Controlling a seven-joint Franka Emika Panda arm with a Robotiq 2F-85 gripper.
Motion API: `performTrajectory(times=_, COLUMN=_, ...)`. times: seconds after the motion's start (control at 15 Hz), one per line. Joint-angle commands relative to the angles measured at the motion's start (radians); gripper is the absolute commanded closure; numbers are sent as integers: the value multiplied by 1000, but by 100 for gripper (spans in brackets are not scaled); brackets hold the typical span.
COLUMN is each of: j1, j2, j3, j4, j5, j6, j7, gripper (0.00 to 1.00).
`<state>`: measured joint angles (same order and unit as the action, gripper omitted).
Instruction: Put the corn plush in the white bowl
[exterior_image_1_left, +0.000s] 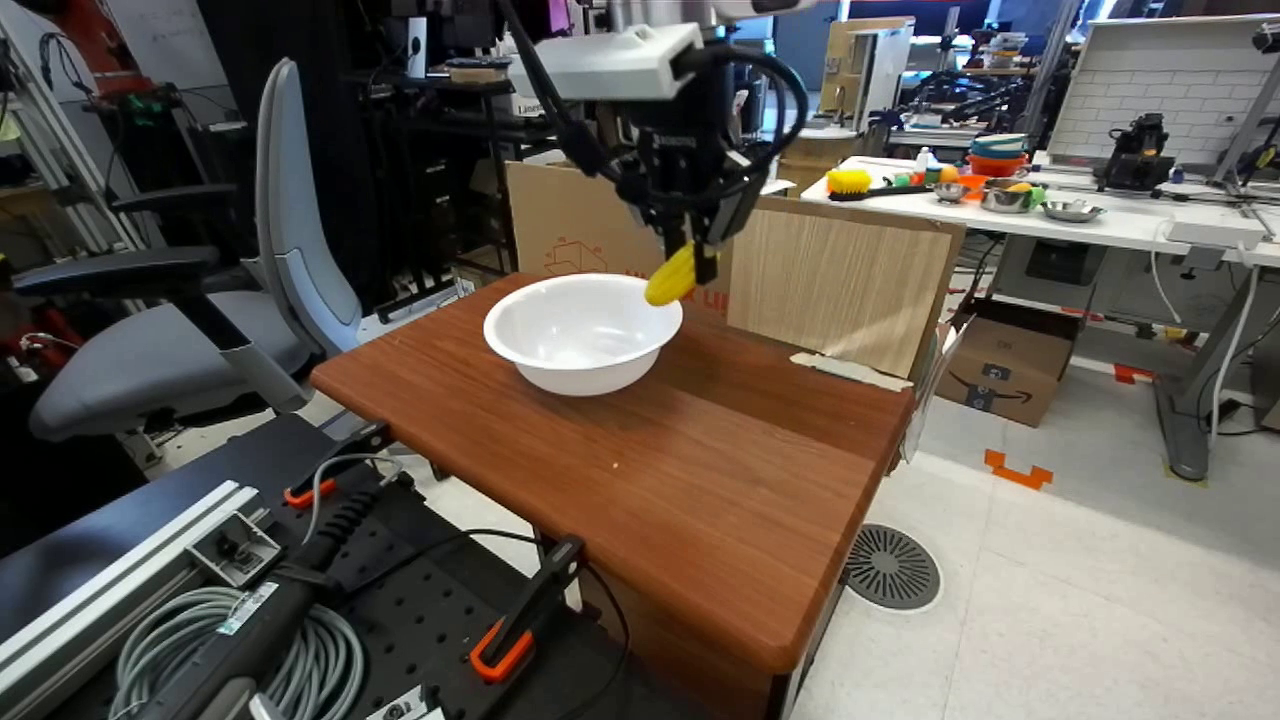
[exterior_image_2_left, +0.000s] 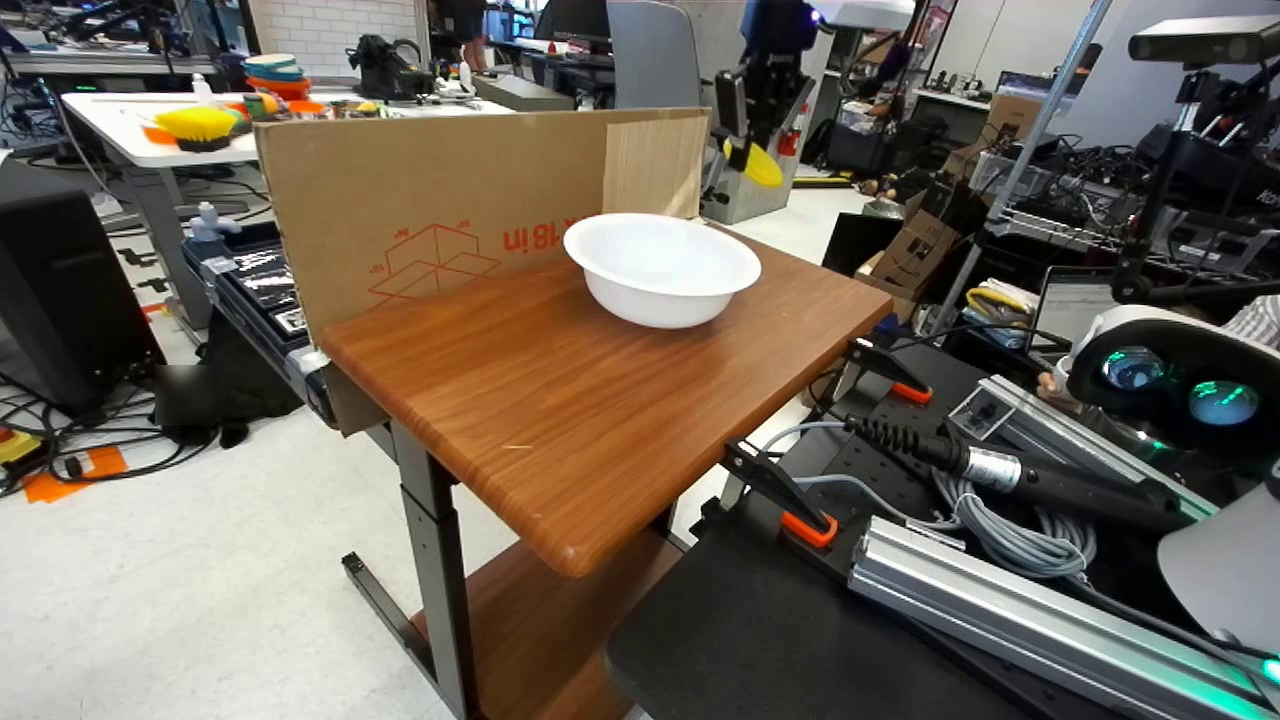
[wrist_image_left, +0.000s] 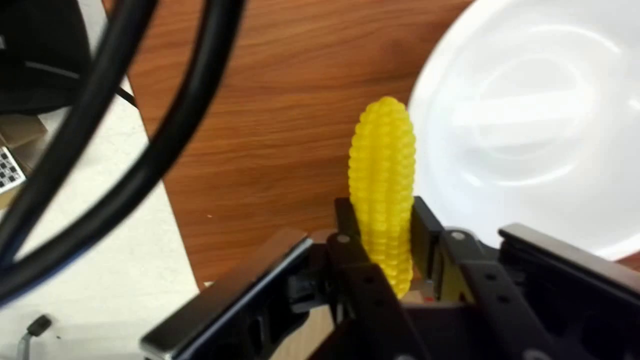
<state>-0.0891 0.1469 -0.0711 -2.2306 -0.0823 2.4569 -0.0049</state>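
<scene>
Cables (wrist_image_left: 212, 45), black, nearest in wrist view. Gripper (wrist_image_left: 384, 217): jaws clamped on corn (wrist_image_left: 382, 160), both flanks. Corn held clear above table (wrist_image_left: 275, 100), tilted in both exterior views; long axis slants across fingers (wrist_image_left: 425, 225), free end projecting past them. Bowl (wrist_image_left: 470, 200) lies just right of corn in wrist view; no contents seen. Sideways shift over bowl judged needed before release.

Your desk (exterior_image_2_left: 590, 390) is reddish-brown and wood-grained, with rounded corners. Directly on it you have the white bowl (exterior_image_2_left: 662, 275), upright and open side up. Well apart from it, in an exterior view, you see a thin pale mark (exterior_image_2_left: 517, 446), too small to identify.
</scene>
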Motion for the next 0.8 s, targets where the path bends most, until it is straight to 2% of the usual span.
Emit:
performTrajectory(times=0.0, j1=59, j2=-48, j3=46, j4=-55, j5=9, j6=30, j7=28, gripper=93)
performTrajectory(times=0.33, j1=105, j2=10, j3=76, j4=-32, j5=-46, j6=-68, j7=-13, gripper=93)
performTrajectory(times=0.73, j1=101, j2=114, j3=52, j4=25, j5=-88, j6=-161, j7=6, gripper=93)
